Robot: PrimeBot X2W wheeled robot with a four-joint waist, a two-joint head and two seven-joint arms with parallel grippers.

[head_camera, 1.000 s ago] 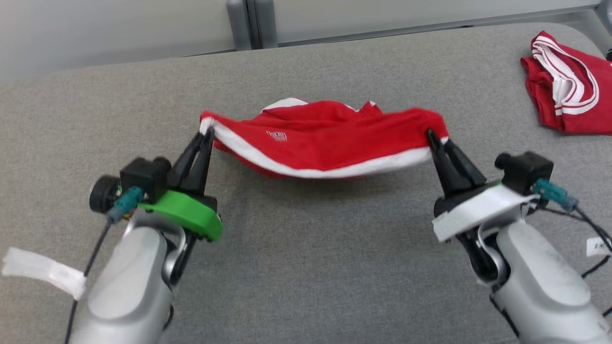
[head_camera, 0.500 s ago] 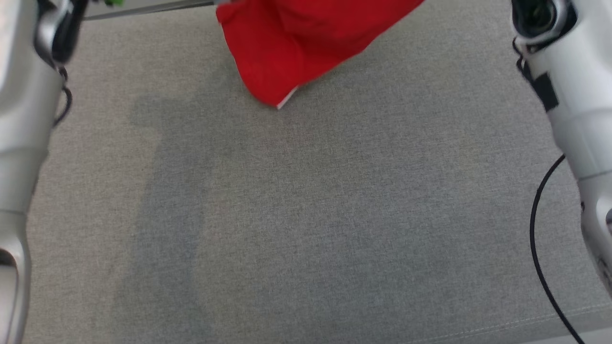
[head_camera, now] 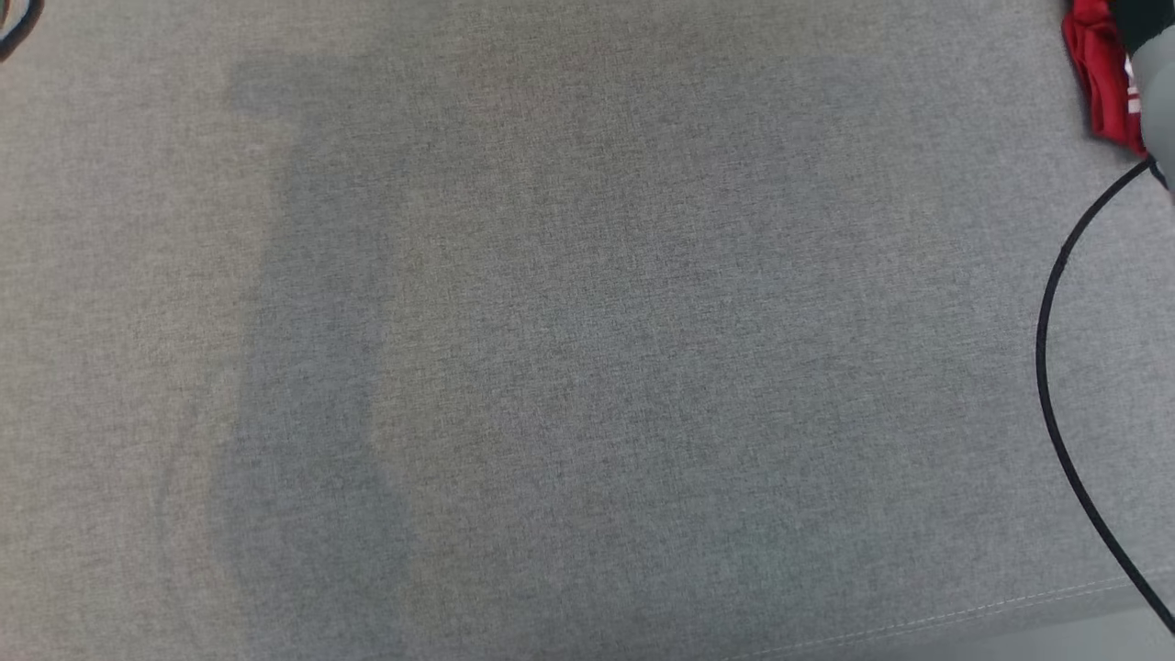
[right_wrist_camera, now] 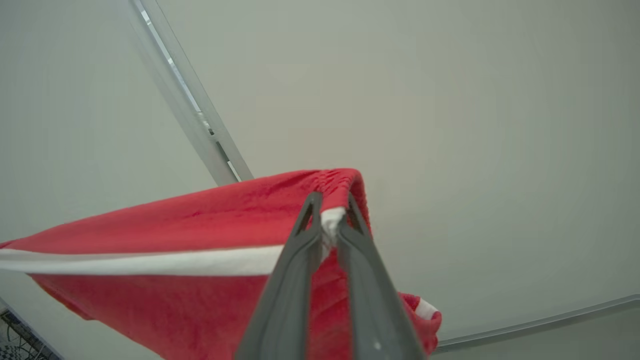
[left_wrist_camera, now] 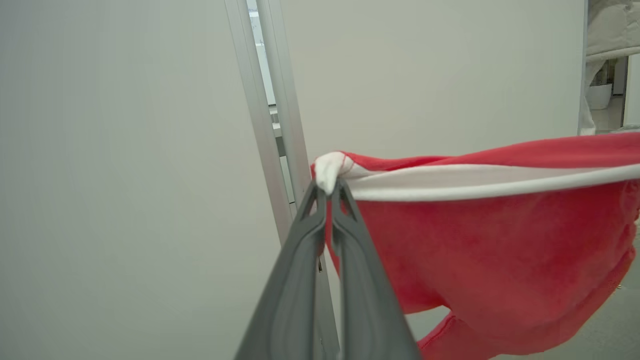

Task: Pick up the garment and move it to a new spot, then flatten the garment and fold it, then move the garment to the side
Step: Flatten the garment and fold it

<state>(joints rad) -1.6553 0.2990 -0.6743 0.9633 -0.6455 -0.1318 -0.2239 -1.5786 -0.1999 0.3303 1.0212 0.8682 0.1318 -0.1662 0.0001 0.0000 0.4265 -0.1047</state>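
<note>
The garment (left_wrist_camera: 475, 250) is red with a white band along one edge, and it hangs stretched in the air in front of a pale wall. In the left wrist view, my left gripper (left_wrist_camera: 328, 187) is shut on its white-edged corner, and the cloth runs off to the right. In the right wrist view, my right gripper (right_wrist_camera: 330, 207) is shut on the opposite corner of the garment (right_wrist_camera: 200, 220), which sags away to the left. Its lower part drops below both wrist views.
The head view looks down on the grey fabric-covered table (head_camera: 587, 367), with its stitched front edge at the lower right. Another red and white cloth (head_camera: 1097, 83) lies at the top right, partly behind a pale forearm (head_camera: 1158, 92). A black cable (head_camera: 1056, 386) loops down the right side.
The head camera has swung down toward the table's near edge. Both grippers and the held garment have left its picture. Both grips on the corners have stayed shut.
</note>
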